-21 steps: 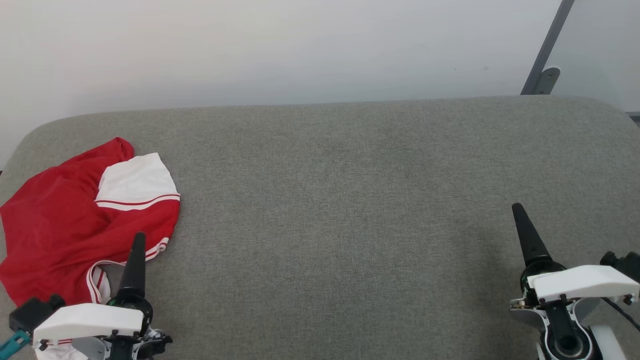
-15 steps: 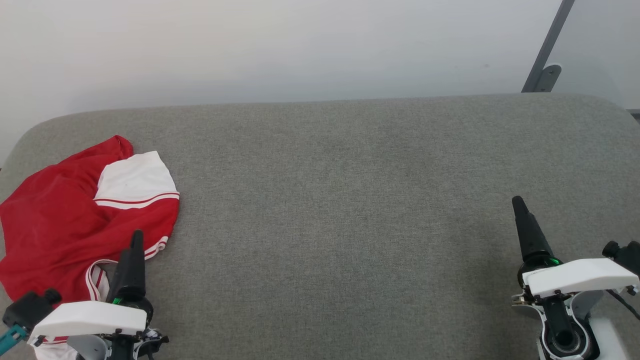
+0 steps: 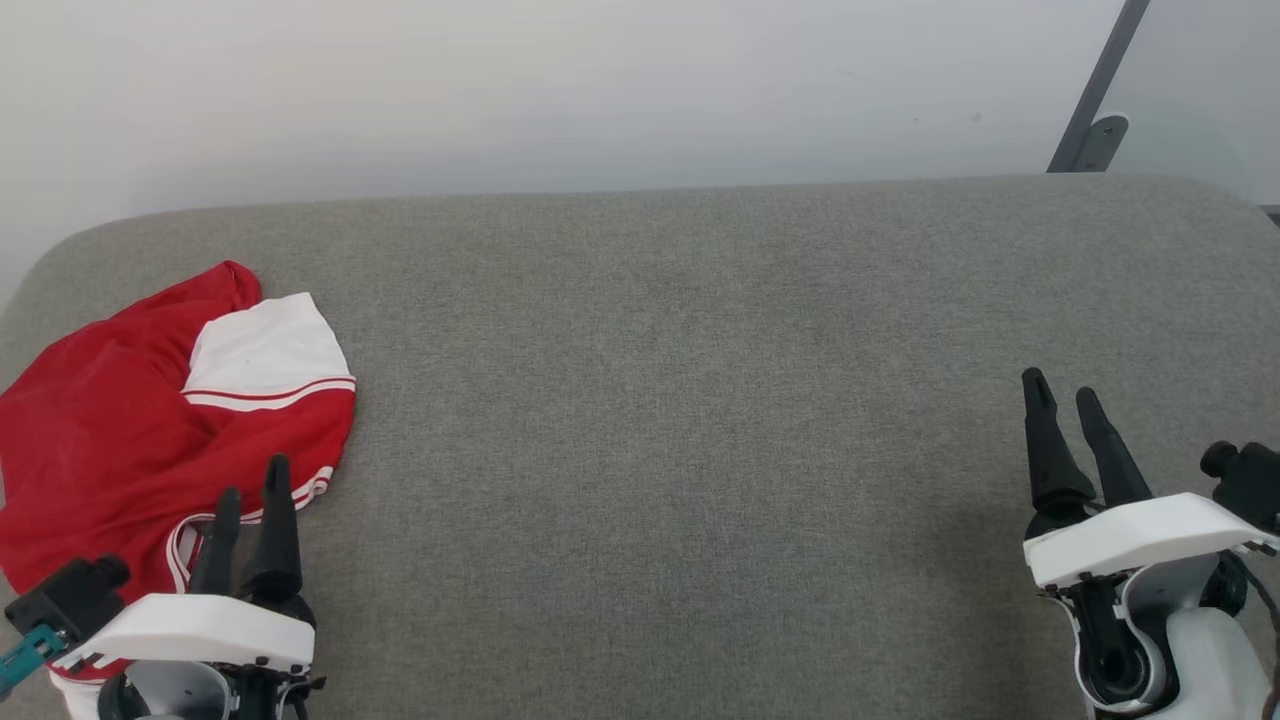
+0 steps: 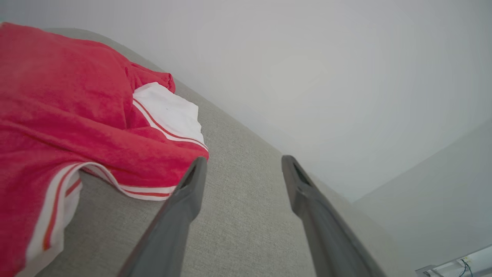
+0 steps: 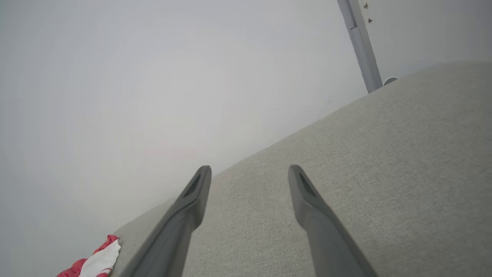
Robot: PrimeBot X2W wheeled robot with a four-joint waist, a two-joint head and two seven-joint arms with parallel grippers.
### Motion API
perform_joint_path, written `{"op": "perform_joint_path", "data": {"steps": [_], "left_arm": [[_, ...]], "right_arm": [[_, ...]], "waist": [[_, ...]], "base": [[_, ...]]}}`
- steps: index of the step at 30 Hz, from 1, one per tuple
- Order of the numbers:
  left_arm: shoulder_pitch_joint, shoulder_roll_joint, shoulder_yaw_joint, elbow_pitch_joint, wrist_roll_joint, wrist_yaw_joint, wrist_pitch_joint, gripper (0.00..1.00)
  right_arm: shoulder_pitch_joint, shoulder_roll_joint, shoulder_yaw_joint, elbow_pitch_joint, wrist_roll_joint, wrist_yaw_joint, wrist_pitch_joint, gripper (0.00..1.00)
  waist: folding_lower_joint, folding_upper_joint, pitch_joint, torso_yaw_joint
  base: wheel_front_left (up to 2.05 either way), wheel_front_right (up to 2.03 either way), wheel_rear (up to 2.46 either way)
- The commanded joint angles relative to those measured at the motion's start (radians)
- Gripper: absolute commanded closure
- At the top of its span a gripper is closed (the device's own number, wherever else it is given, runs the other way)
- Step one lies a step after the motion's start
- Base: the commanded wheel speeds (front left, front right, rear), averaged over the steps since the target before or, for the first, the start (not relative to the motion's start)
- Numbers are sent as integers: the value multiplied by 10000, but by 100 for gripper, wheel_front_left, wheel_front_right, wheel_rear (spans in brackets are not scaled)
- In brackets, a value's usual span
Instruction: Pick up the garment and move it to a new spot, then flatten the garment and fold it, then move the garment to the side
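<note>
The garment (image 3: 110,430), a red shirt with a white sleeve and red-white striped trim, lies crumpled at the left end of the grey cushioned surface (image 3: 680,400). My left gripper (image 3: 252,478) hovers open at the garment's near right hem, empty. In the left wrist view the garment (image 4: 69,123) spreads to the left of the open left gripper (image 4: 243,166), whose left fingertip (image 4: 196,169) sits by the striped hem. My right gripper (image 3: 1060,388) stands open and empty at the far right, over bare fabric. The right wrist view shows the open right gripper (image 5: 250,175) and the garment (image 5: 96,261) far off.
A pale wall (image 3: 560,90) runs behind the cushioned surface. A grey metal post with a bracket (image 3: 1095,100) stands at the back right. The surface's rounded back-left corner and its left edge lie close to the garment. Wide bare fabric stretches between the two grippers.
Both wrists have rolled, so each gripper shows two spread fingers instead of one. The head camera tilted a little; the garment kept its place on the surface.
</note>
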Motion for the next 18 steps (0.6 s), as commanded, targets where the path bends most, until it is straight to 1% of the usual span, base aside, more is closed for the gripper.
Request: {"op": "perform_joint_path", "data": {"steps": [1, 10, 18], "left_arm": [[-274, 139, -21, -167, 371, 60, -107, 0], [-244, 345, -164, -291, 1615, 230, -384, 0], [-287, 518, -282, -355, 2556, 362, -613, 0]], "right_arm": [[-249, 2, -14, -160, -475, 15, -129, 0], [-360, 126, -240, -283, -2350, 16, -405, 0], [-482, 196, -263, -293, -3703, 17, -639, 0]], "waist": [[0, 0, 16, -2], [0, 0, 163, -45], [0, 0, 304, -60]], "base": [[0, 0, 0], [0, 0, 0], [0, 0, 0]]}}
